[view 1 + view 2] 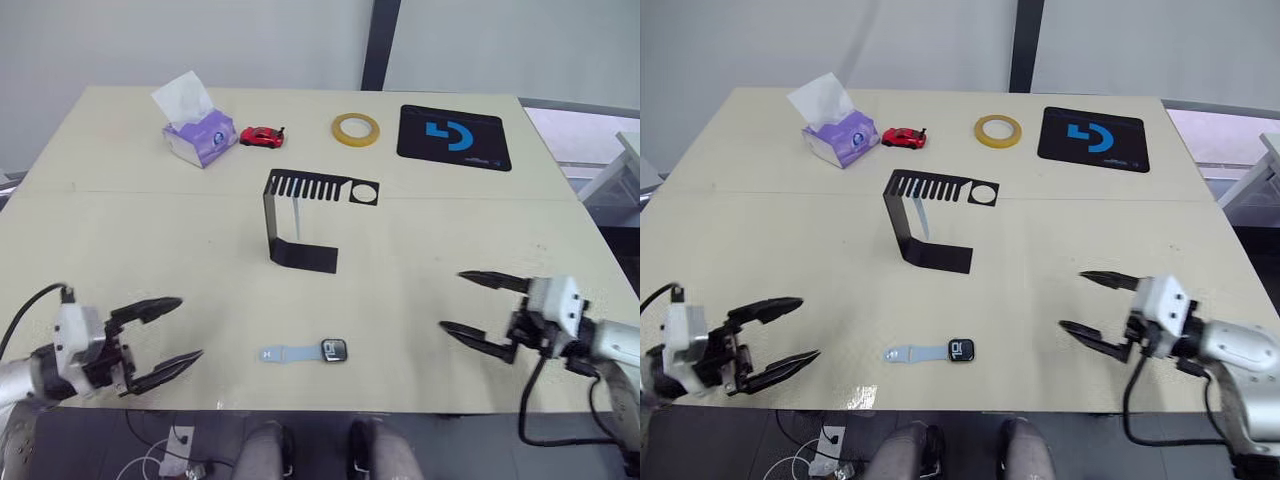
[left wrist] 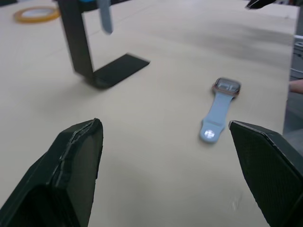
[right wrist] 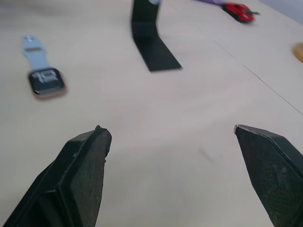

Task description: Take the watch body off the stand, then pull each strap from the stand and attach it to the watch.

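The watch body (image 1: 333, 349) lies flat near the worktop's (image 1: 120, 230) front edge, about midway along it, with one strap (image 1: 289, 353) already joined to its left side. The stand (image 1: 300, 222) sits upright at the worktop's middle, the other strap (image 1: 297, 218) hanging from its slotted top. The left gripper (image 1: 172, 338) is moving over the front left corner, jaws spread wide. The right gripper (image 1: 466, 302) is moving near the front right corner, jaws likewise parted and empty.
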